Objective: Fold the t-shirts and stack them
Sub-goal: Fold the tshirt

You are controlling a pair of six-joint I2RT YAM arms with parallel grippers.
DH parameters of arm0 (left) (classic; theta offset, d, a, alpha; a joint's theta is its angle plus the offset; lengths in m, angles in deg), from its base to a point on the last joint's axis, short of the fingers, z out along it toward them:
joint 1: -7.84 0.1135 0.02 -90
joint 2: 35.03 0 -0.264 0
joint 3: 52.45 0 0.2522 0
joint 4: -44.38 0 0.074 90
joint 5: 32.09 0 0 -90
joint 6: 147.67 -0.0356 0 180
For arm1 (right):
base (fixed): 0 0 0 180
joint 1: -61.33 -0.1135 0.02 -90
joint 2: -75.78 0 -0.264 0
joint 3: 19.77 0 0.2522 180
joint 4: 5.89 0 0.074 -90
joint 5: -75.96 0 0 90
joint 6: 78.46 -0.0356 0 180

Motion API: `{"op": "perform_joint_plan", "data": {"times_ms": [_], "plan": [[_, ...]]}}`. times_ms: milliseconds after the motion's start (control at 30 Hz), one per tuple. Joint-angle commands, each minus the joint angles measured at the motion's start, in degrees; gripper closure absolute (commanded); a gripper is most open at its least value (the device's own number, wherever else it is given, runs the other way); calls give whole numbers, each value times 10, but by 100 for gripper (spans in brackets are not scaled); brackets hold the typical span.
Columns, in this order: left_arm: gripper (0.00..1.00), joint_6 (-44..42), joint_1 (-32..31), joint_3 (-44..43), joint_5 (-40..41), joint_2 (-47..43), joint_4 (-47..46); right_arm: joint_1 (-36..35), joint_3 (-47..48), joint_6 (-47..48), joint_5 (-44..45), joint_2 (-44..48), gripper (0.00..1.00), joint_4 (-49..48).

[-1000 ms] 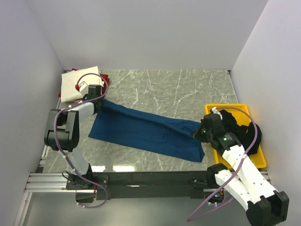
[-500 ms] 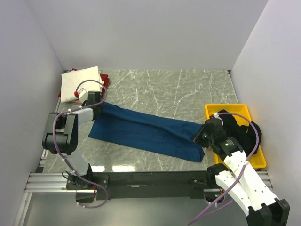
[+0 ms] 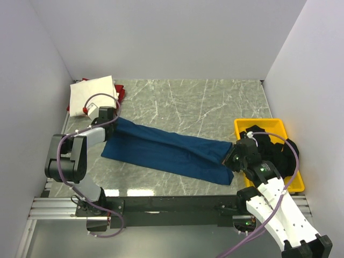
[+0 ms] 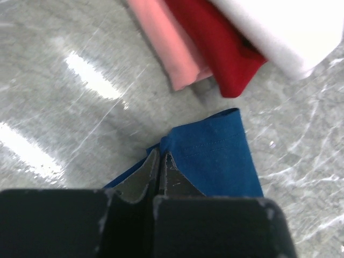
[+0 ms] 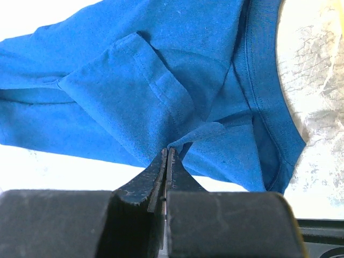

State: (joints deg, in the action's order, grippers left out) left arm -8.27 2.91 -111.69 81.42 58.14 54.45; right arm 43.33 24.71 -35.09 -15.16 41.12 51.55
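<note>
Stretching the blue t-shirt (image 3: 169, 151) flat needs even tension; left claw (image 3: 112, 119) and right claw (image 3: 231, 157) both pinch its ends.

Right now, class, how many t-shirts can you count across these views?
5: blue tee stretched across the table; cream, red and pink folded in the far-left stack; black heaped in the yellow tray. That heap may hide more.

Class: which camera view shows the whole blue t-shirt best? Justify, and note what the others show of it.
Top external: the blue t-shirt spans the table full length, from the left gripper to the right gripper. Left wrist shows only a hemmed corner; right wrist only the collar end.
</note>
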Motion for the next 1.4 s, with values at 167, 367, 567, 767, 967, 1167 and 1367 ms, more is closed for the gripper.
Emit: {"op": "perform_joint_plan", "data": {"times_ms": [167,367,567,767,967,1167,1367], "plan": [[99,24,3,31,10,-37,-12,-2,-16,-10,0,26,100,8],[80,41,4,53,14,-53,-11,-3,-35,-6,-25,47,91,-7],[45,41,7,69,-7,-103,-19,-3,-20,13,-48,47,55,-26],[48,32,-50,41,-7,-139,4,-16,9,16,-24,-35,48,-92],[61,28,-119,-23,2,-63,31,-21,44,8,38,-143,48,-175],[65,27,-134,-33,-16,-28,31,-21,57,22,70,-253,48,-256],[66,29,-134,-5,-28,-40,22,-22,71,57,68,-352,44,-308]]}}
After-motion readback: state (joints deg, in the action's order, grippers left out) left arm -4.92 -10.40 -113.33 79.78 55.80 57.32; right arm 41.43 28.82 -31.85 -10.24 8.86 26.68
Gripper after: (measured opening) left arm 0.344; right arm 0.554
